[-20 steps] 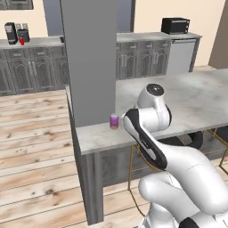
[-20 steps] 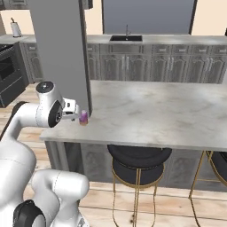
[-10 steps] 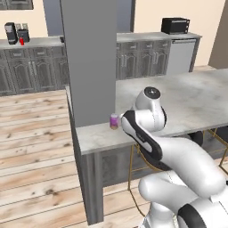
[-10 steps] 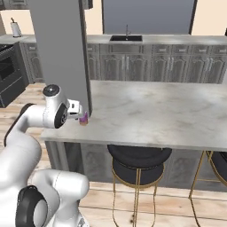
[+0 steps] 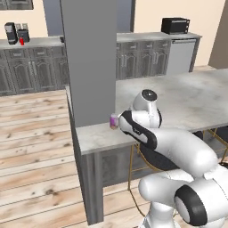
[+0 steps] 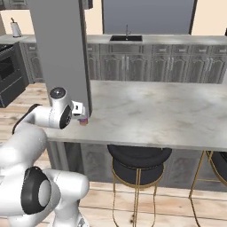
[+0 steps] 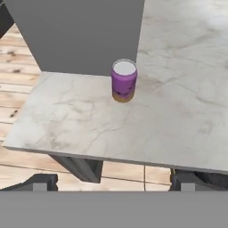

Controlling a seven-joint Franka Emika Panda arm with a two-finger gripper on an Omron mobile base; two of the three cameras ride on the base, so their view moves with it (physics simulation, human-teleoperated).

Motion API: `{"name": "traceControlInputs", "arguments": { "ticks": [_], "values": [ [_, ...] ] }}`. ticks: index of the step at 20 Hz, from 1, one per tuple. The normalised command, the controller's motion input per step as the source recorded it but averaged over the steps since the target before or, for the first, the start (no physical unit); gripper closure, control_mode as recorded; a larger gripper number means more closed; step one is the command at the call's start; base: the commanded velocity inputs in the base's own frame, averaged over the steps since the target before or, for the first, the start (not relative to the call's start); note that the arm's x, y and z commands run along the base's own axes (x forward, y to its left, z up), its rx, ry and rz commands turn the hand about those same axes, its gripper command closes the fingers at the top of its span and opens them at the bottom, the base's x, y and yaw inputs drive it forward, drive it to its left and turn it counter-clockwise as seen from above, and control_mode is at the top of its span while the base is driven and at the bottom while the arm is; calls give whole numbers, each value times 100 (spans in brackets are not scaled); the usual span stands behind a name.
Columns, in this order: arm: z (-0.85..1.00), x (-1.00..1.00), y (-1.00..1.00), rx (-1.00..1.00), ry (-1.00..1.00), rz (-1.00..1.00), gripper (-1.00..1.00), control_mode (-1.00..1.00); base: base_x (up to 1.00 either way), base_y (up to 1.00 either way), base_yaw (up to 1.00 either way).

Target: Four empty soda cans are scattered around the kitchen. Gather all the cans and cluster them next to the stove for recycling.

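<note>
Purple, with a silvery top, the soda can (image 7: pixel 124 80) stands upright on the veined marble island counter (image 7: pixel 178 116) just beside the flat grey pillar (image 7: pixel 80 31). The hand view alone shows the gripper (image 7: pixel 114 181) spread wide, empty, well short of the can.

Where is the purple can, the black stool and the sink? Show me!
purple can (image 7: pixel 124 81): hand view, on its purple side.
black stool (image 6: pixel 138 156): right base view, on its round seat.
sink (image 6: pixel 126 38): right base view, on the dark basin.
</note>
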Motion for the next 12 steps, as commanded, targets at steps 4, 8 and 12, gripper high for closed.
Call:
{"name": "traceControlInputs", "arguments": {
  "ticks": [4,8,12],
  "values": [
    [-14,35,10,1,1,0,-100,-100,0,0,0],
    [-15,38,8,0,0,0,-100,-100,0,0,0],
    [-13,40,0,0,0,0,-100,-100,0,0,0]
  ]
}}
